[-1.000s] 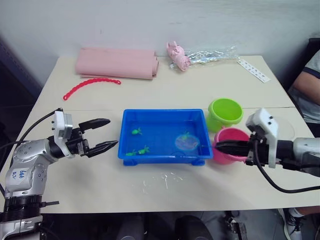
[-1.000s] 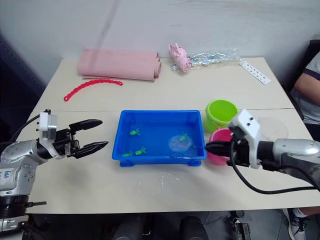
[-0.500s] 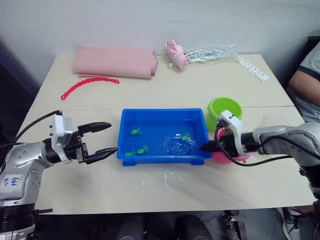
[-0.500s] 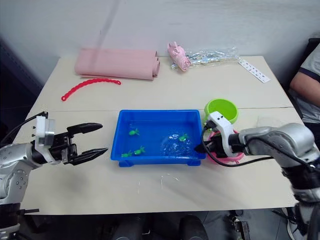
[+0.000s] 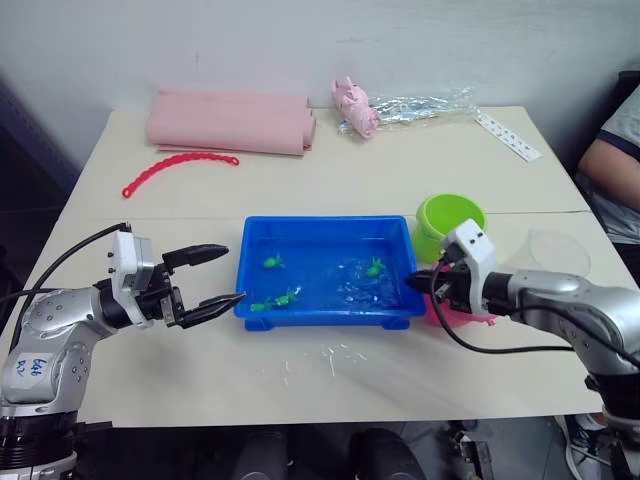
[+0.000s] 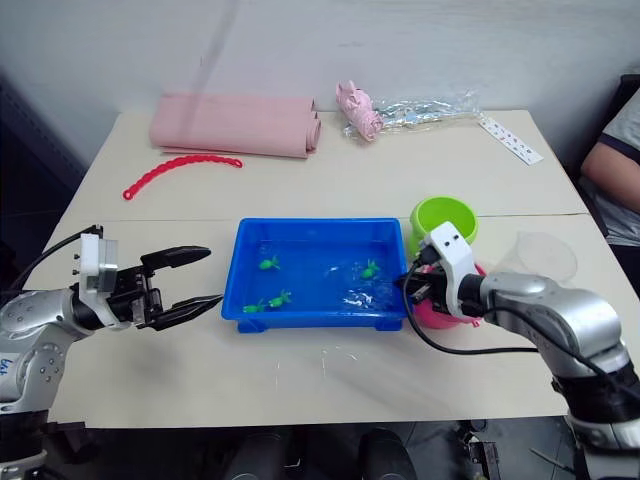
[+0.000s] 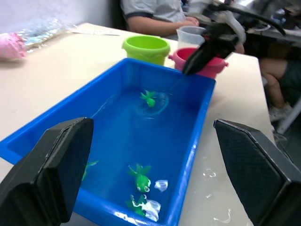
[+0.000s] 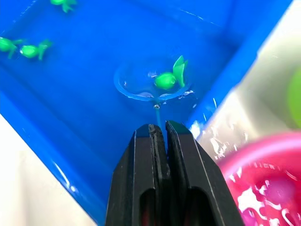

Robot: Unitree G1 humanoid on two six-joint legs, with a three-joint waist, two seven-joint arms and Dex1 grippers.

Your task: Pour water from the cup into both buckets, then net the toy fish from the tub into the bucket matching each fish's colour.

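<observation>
Your right gripper [image 8: 157, 134] is clamped on the thin handle of the net [image 8: 151, 81], fingers pressed together with only the stick between them. It sits over the blue tub's [image 5: 325, 312] end wall, beside the pink bucket [image 5: 470, 312]. Straight ahead of those fingertips the blue hoop lies in the water, and a green fish [image 8: 168, 79] rests inside the ring — the mesh itself is hard to make out under the surface. From the head camera the hoop is only a faint ripple near that fish.

Further out past the hoop, toward the tub's far end, three more green fish [image 5: 272, 263] sit in the water, two of them close together by the near wall. No pink fish can be picked out in the tub from any angle.

The pink bucket is mostly hidden behind your right gripper and cable; its inside looks wet. The lime green bucket [image 5: 450, 224] stands just behind it, touching or nearly so — can't tell. The clear cup [image 5: 558, 253] is off to the right gripper's outer side, faint against the table.

Your left gripper [image 5: 212, 279] is spread wide, holding nothing, hovering just off the tub's opposite end, fingertips aimed at its wall.
</observation>
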